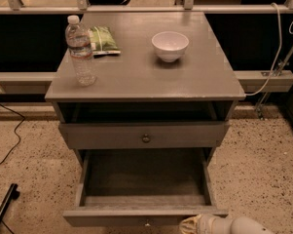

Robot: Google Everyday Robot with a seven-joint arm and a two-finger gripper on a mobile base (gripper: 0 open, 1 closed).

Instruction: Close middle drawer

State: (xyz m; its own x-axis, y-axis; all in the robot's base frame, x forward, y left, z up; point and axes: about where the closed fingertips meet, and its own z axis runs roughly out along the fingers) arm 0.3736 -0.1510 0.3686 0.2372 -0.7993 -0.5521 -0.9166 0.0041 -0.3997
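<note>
Bottom grey painted wooden drawer (pixel 145 179), pulled far out at 6 o'clock of the grey table (pixel 146 77), could rack and jam, because the cream end effector (pixel 191 224), whose spread I cannot tell, sits off-centre toward 5 o'clock by its front.

The tabletop (pixel 136 77) is grey-painted wood with a dull sheen. The middle drawer (pixel 146 213) has the same paint, matt and more worn inside. The bottle (pixel 81 52) is clear glossy plastic, the bowl (pixel 170 45) smooth glossy white, and the packet (pixel 102 39) shiny green film. The floor (pixel 263 165) is speckled stone. At the near right, against the drawer front, the pincer (pixel 189 224) looks cream and matt, on a smooth white casing.
</note>
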